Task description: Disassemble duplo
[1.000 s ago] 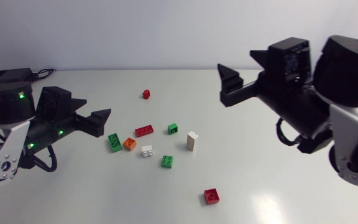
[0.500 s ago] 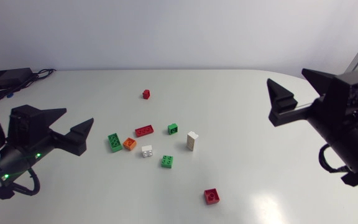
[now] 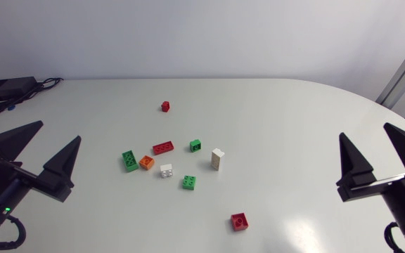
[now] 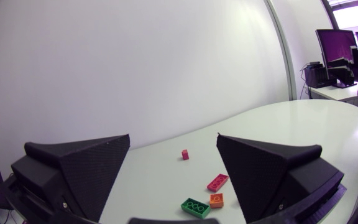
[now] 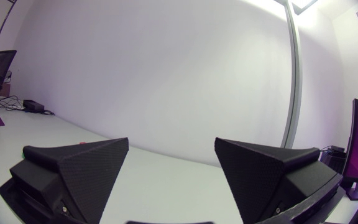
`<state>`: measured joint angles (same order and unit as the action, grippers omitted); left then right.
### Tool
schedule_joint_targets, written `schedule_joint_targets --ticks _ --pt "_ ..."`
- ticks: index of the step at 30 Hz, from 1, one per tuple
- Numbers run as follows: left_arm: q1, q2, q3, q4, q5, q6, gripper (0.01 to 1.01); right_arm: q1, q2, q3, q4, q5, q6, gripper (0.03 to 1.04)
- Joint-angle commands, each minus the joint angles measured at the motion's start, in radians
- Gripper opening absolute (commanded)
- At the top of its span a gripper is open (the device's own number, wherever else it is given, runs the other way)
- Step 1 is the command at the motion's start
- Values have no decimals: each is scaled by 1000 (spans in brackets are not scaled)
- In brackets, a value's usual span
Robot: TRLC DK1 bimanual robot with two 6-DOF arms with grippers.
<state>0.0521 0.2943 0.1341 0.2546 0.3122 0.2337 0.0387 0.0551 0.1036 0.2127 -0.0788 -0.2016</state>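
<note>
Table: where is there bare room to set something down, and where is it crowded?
Bare: the stretch between the tall white brick and the right gripper, and the far strip behind the small red brick. Crowded: the cluster from the long green brick to the tall white brick.

On the worktop (image 3: 294, 119) I count three red bricks (image 3: 163, 147), three green bricks (image 3: 130, 161), two white bricks (image 3: 218, 159) and one orange brick (image 3: 146, 162), nine in all. Of the reds, one lies at 12 o'clock from the cluster and one at 5 o'clock.
</note>
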Motion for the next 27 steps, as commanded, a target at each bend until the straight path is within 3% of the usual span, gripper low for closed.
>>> schedule_joint_targets --ticks 1,4,6,8,12,16,17,22,27 --pt "29 -113 -53 -32 8 -23 979 -13 -61 -1 -73 1 4 995" --pt "45 -308 -100 -135 7 -39 979 -30 -64 -31 -42 -3 -15 995" --pt "57 -308 -90 -186 4 -74 979 -26 -64 -47 -35 -9 -22 995" --pt "80 -310 -97 -179 4 -148 979 3 -66 -87 -39 -27 -130 995" --pt "80 -310 -119 -186 4 -82 979 82 -64 -96 -33 86 -231 995" --pt "65 -310 -126 -184 5 -70 979 72 -63 -108 -185 43 -452 995" --pt "63 -310 -128 -183 5 -71 979 78 -63 -105 -208 47 -458 993" --pt "61 -310 -128 -184 4 -71 979 82 -61 -104 -216 65 -380 995" --pt "61 -310 -129 -183 4 -71 979 7 -61 -104 -216 71 -88 995"
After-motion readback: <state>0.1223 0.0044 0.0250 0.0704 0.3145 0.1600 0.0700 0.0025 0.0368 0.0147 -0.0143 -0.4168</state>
